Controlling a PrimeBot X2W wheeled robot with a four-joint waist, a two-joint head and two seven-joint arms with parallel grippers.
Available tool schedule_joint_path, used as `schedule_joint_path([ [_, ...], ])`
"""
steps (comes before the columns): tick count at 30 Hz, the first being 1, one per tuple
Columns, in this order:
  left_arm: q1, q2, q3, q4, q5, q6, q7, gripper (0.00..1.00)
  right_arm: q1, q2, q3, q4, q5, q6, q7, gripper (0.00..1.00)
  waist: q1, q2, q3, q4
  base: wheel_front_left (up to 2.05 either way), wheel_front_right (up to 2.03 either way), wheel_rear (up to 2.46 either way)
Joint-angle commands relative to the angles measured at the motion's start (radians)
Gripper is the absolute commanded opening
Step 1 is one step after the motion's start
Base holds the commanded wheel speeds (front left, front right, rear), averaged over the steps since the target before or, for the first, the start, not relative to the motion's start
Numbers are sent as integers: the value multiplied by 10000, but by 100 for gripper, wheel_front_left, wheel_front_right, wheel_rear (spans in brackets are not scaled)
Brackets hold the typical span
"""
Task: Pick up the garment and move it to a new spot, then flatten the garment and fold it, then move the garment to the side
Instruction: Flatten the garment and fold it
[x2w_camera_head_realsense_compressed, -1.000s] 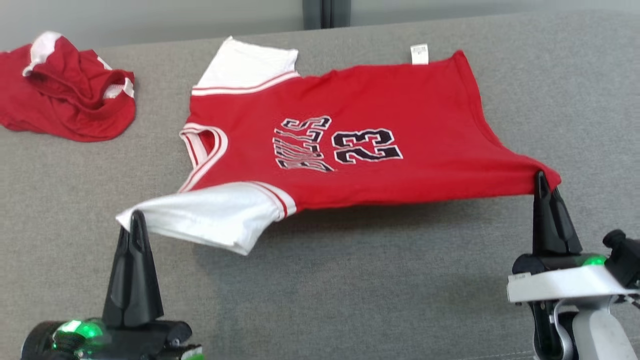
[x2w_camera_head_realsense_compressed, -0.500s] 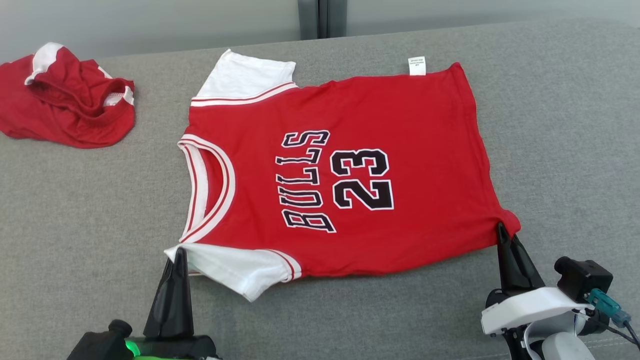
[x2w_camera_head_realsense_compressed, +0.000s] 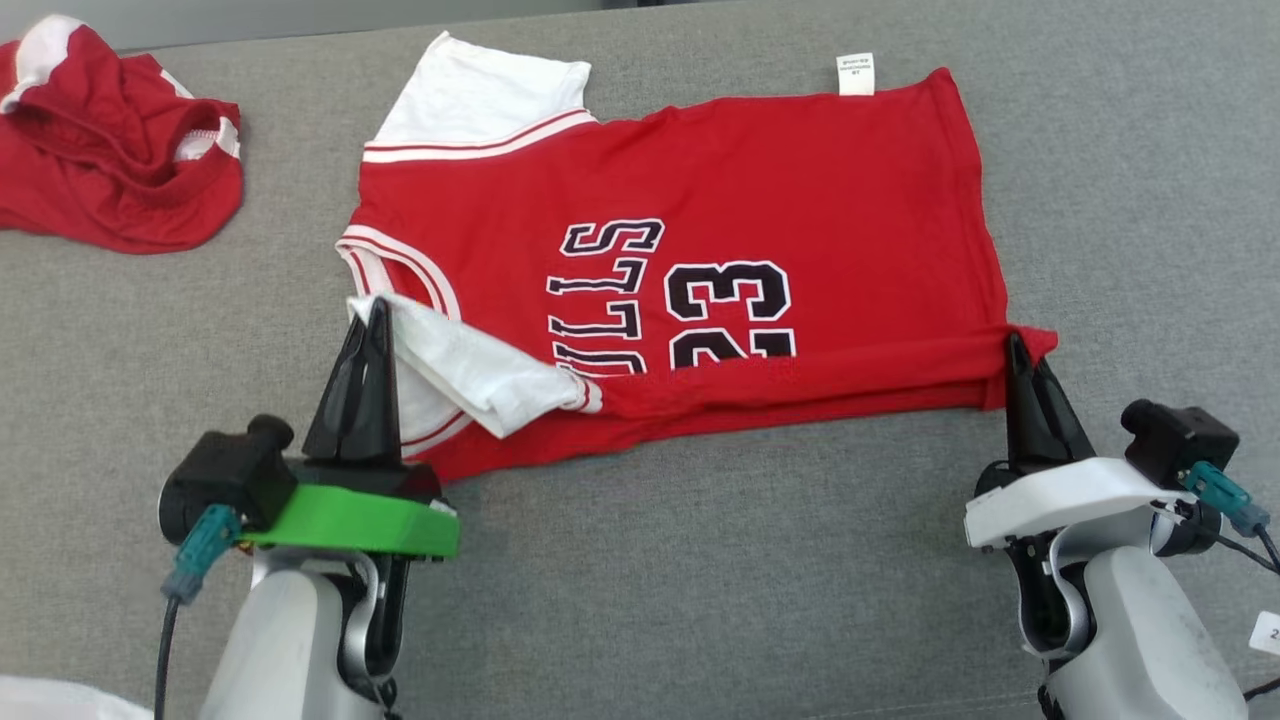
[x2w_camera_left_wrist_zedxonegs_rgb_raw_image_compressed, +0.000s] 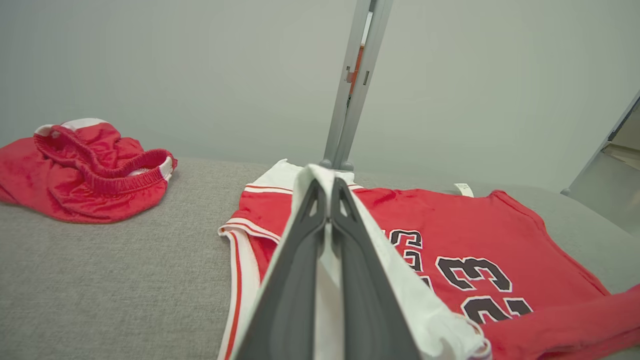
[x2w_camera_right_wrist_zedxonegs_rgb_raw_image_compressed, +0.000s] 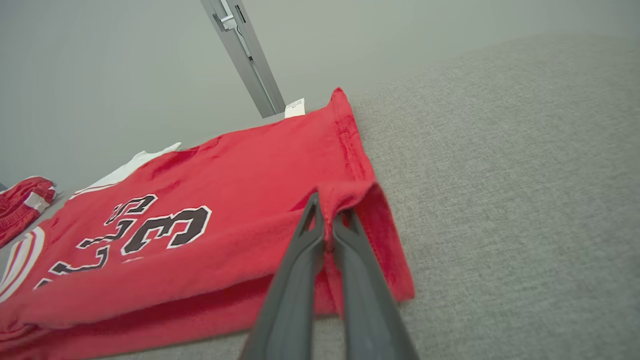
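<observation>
Red shirt with white sleeves lies spread on the grey desk, its near edge folded back over the lower part of the printed number. The left pincer is pinching the near white sleeve, held over the collar. The right pincer is pinching the near hem corner, turned onto the body. A crumpled red garment lies well apart at far left.

Bright, even, soft light; faint shadow along the garment at 6 o'clock; wrist views bow at edges
</observation>
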Motion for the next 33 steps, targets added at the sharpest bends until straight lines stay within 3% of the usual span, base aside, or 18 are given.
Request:
schedule_joint_path([
  [1,-505,22,43,347,90,-66,-77,0,-319,-31,-93,137,-124,-15,-28,0,0,0,307,-115,0,0,0],
  [13,-2529,-41,831,2322,499,-42,-74,0,-1496,-29,224,957,-181,-15,-30,0,0,0,856,-383,0,0,0],
  [14,-2630,-47,921,2410,516,-42,-75,0,-1569,-29,259,974,-155,-15,-30,30,0,0,862,-398,0,0,0],
  [15,-2687,-56,974,2488,563,-43,-75,0,-1609,-29,296,963,-92,-15,-30,73,0,0,860,-409,0,0,0],
  [16,-2735,-64,1011,2540,617,-35,-75,2,-1644,-27,291,931,-60,-15,-30,100,0,0,857,-420,0,0,0],
  [17,-2823,-68,1036,2546,685,-40,-75,65,-1684,-29,283,904,-45,-15,-30,100,0,0,853,-428,0,0,0],
  [18,-2873,-75,1013,2544,749,-76,-75,100,-1719,-29,276,879,-4,-15,-30,100,0,0,847,-433,0,0,0],
  [25,-2574,-91,1325,2108,498,-123,-75,100,-1657,-27,-88,275,3,-15,-31,100,0,0,742,-381,0,0,0],
  [33,-1116,-92,1546,1709,-95,-249,-63,100,-880,-26,-494,-385,-796,-15,-31,100,0,0,188,-227,0,0,0],
])
